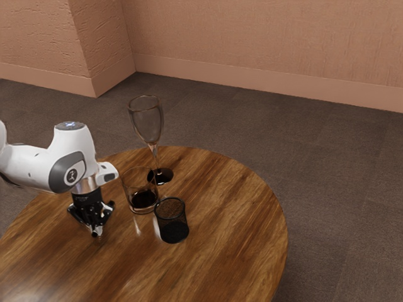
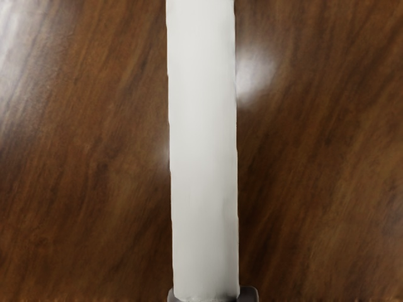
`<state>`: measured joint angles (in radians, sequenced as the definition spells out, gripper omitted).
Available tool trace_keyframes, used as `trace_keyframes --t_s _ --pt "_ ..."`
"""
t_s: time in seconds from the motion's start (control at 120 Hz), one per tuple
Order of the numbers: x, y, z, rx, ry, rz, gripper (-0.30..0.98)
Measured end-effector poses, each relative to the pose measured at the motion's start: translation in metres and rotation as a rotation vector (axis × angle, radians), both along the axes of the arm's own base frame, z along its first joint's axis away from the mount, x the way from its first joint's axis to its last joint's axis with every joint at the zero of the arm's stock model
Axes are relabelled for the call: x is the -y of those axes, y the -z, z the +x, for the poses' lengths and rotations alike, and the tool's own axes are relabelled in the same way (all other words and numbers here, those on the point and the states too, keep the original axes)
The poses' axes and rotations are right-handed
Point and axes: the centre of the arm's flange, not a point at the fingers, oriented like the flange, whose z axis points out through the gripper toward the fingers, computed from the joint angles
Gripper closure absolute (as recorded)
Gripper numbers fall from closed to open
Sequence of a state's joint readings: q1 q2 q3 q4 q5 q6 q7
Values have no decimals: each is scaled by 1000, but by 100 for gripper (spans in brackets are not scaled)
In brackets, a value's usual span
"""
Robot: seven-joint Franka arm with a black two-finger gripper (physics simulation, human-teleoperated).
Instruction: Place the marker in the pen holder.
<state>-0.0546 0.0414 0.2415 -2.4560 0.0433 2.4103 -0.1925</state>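
I read the end effector (image 1: 95,231) as drawn in to the marker's width, its pads (image 2: 250,294) against both sides of the white marker (image 2: 203,151); whether the marker is clear of the surface (image 1: 233,214) I cannot tell. The pen holder (image 1: 173,230) stands upright a little left of the exterior view's centre, the tumbler (image 1: 142,199) close beside it and the wine glass (image 1: 147,119) farther back; my step is lift, then carry. I should raise straight up, gently, so the marker doesn't pivot in the grip; it looks to lie crosswise, so I'd tip it upright before the mesh rim, approach clear of the tumbler, centre one end over the opening, and release only once it's inside.
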Motion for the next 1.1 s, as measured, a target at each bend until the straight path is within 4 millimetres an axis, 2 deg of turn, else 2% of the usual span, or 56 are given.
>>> trace_keyframes --t_s 0.133,0.242,0.317,0.383,0.467,0.533,0.592,0.65,0.75,0.817,0.867,0.908,1.1 --pt "-8 -66 6 60 -7 7 79" --pt "-25 -100 3 44 -39 10 79" --pt "-29 -138 9 52 -41 21 79" --pt "-10 -174 24 54 6 50 79" --pt "25 -194 33 27 74 74 79" --pt "65 -196 48 -5 147 93 79" --pt "104 -188 65 -42 215 102 79" --pt "138 -182 73 -70 275 107 79" --pt "192 -169 71 -118 366 115 79" --pt "214 -165 66 -142 402 120 79" --pt "217 -162 63 -159 406 123 79" --pt "211 -161 63 -172 392 124 79" --pt "146 -159 70 -209 262 119 78"
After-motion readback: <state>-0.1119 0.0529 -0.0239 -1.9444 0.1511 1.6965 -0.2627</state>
